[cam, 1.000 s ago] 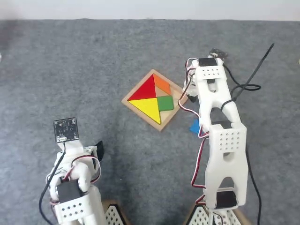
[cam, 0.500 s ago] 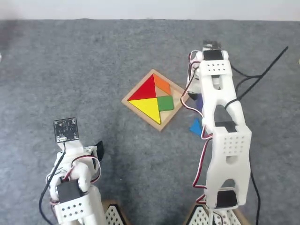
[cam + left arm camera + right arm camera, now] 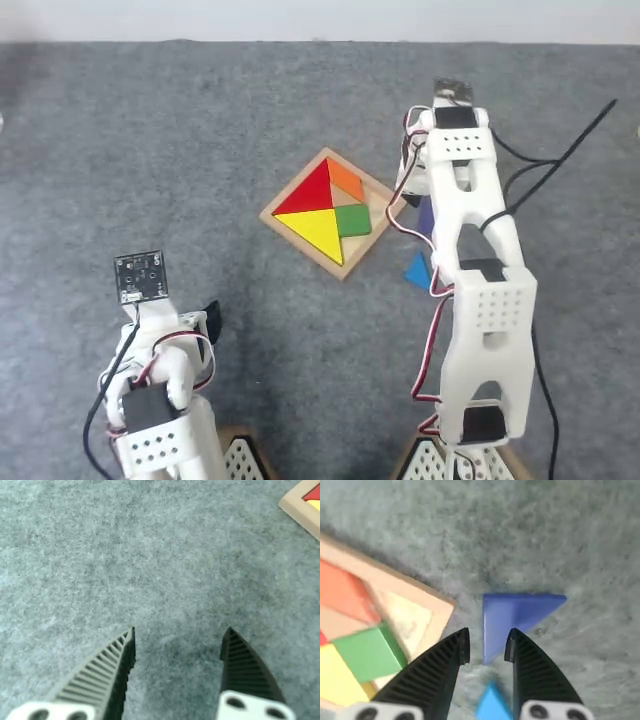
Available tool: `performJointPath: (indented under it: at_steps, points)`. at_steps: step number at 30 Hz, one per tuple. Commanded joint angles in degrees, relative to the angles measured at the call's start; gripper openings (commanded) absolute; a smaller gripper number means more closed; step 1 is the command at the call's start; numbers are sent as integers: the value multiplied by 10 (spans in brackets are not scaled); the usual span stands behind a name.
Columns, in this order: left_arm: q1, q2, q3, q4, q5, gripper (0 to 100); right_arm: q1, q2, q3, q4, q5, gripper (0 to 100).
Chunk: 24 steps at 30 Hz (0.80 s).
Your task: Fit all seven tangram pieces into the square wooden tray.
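Right arm (image 3: 478, 300) stretched far forward, right gripper (image 3: 487, 640) pointing down, jaws narrowly apart. Left arm (image 3: 155, 400) folded by its base – left gripper (image 3: 180, 630) spread wide.

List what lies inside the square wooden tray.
A red triangle, an orange piece, a green square and a yellow triangle sit in the wooden tray. The corner nearest the right gripper is bare wood. Anything beneath the pieces is hidden.

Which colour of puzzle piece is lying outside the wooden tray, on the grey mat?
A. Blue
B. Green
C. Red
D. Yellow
A: a dark blue triangle and a lighter blue piece lie on the grey mat beside the tray, not inside it.
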Motion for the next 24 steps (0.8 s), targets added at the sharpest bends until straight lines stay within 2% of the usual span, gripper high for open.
performJointPath:
  at_steps: [1, 4, 8, 14, 16, 24]
  points:
    - [0, -11, -13, 3, 4, 271, -12, -6, -41, -9, -36, 134]
    - [0, -11, -13, 3, 4, 271, -25, -7, -49, -9, -60, 134]
    - [0, -11, -13, 3, 4, 271, -29, -1, -47, -14, -170, 147]
    - [0, -11, -13, 3, 4, 271, -25, 15, -48, 49, -302, 401]
    - [0, -11, -13, 3, 4, 271, -25, 22, -48, 49, -315, 440]
    - [0, -11, -13, 3, 4, 271, 7, 32, -49, -44, -296, 337]
